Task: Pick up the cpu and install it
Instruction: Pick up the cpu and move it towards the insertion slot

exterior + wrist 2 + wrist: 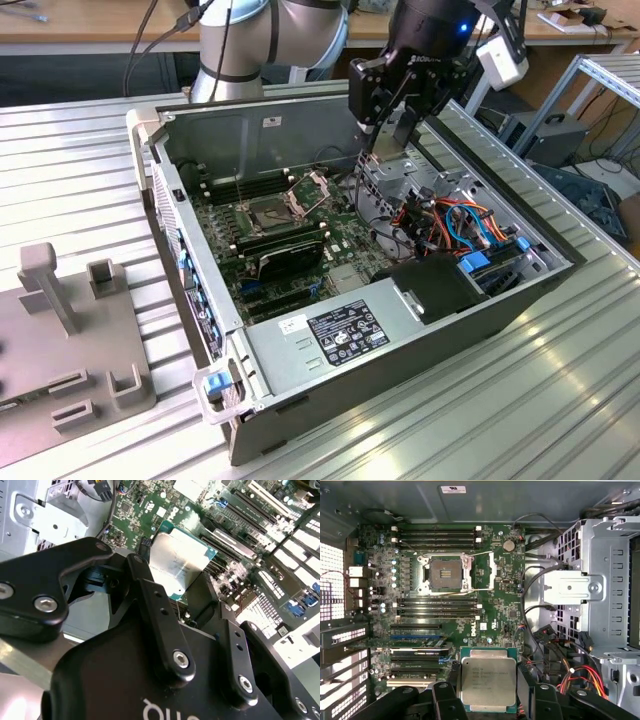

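Exterior view: open above the socket (275,212); hemmed at 12 o'clock by case wall (250,135), at 3 by drive cage (400,187) under the gripper (390,140) and cables (455,222), at 5 by power supply (330,325).

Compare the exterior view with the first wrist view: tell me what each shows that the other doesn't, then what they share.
Exterior view: the arm, the case's outer wall, the table and a grey fixture at that view's left. First wrist view: the cpu's silvery face, clamped in the gripper. Shared: the motherboard, the empty socket and the cables.
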Controlling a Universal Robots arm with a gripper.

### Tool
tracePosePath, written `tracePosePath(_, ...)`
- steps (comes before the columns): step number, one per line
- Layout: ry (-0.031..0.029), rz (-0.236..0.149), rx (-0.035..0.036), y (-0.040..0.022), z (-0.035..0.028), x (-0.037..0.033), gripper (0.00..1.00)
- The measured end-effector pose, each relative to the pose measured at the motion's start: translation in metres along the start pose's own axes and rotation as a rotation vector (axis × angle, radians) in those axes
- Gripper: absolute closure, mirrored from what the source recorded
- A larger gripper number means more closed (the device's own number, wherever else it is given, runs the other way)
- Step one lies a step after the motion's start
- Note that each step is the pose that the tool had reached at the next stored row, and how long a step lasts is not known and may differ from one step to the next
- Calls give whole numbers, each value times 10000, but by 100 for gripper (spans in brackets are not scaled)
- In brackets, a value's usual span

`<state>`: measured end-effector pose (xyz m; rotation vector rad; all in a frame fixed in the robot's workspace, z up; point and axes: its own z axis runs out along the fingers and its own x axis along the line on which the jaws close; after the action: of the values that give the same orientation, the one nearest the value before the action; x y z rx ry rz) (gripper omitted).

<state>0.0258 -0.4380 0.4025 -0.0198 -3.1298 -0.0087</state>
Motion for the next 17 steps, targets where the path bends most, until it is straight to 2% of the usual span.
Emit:
tracePosePath(4, -1, 2, 2, 0, 6, -9, 46)
tracePosePath(8, -1, 1, 1, -1, 42, 78, 46)
tracePosePath(11, -1, 1, 1, 2, 129, 218, 46)
tracePosePath(17, 0, 1, 8, 20, 246, 287, 46)
